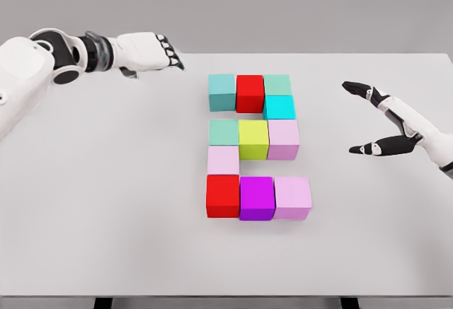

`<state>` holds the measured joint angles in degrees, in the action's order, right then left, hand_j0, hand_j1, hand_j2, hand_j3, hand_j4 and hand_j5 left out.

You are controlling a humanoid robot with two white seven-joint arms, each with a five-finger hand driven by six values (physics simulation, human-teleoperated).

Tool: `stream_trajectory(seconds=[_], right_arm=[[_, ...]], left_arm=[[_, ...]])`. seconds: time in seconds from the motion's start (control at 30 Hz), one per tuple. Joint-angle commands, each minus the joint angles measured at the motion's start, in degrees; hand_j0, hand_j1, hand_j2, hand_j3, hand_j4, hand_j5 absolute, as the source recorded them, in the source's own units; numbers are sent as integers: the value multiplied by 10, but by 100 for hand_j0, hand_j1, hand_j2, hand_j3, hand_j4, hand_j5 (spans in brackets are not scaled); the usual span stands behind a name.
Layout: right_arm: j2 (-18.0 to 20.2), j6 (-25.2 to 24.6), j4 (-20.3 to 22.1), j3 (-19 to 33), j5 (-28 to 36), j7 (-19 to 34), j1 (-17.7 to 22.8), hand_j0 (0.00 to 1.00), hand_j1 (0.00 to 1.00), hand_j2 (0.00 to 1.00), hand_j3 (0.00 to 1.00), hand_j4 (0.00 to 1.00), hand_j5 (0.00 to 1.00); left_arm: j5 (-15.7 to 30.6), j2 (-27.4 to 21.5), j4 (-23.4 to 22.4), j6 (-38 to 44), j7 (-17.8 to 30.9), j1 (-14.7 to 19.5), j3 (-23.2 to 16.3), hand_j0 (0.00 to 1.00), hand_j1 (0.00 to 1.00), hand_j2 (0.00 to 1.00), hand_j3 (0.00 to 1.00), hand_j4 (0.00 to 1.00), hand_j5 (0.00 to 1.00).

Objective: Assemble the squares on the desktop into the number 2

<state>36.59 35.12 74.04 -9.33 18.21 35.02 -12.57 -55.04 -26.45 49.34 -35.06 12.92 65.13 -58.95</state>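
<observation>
Grey wall behind, pale grey table [99, 203] filling the view. Cubes sit mid-table, packed into a "2" shape, neighbours touching.

Far row, left to right: teal cube [221, 91], red cube [250, 92], sea-green cube [277, 84]. Just near of the sea-green one, on the right side: cyan cube [279, 107].

Middle row, left to right: green cube [224, 132], yellow-green cube [253, 138], pale pink cube [284, 138]. Near of the green one, on the left side: light pink cube [223, 159].

Near row, left to right: second red cube [223, 195], magenta cube [257, 197], lilac cube [292, 196].

Left robot hand [157, 52] is at the far left, over the table's far edge, fingers extended and slightly drooped, holding nothing, well apart from the cubes. Left arm [42, 58] runs in from the left edge.

Right robot hand [388, 119] is at the right, above the table, level with the middle row, fingers and thumb spread wide toward the cubes, holding nothing, clear gap to the pale pink cube.
</observation>
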Motion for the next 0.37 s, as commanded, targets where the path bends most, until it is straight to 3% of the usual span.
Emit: stream_trajectory(seconds=[0.0,0.13,0.33], right_arm=[[1,-1,1,0,5,0,0,100,100,100,100,100,100],[1,-1,1,0,4,0,0,100,100,100,100,100,100],[1,-1,1,0,4,0,0,100,100,100,100,100,100]], left_arm=[[3,-41,10,1,-2,0,62,100,100,100,100,100,100],[83,-133,13,1,-2,-40,116,100,100,100,100,100,100],[85,-135,4,1,-1,-55,115,100,100,100,100,100,100]])
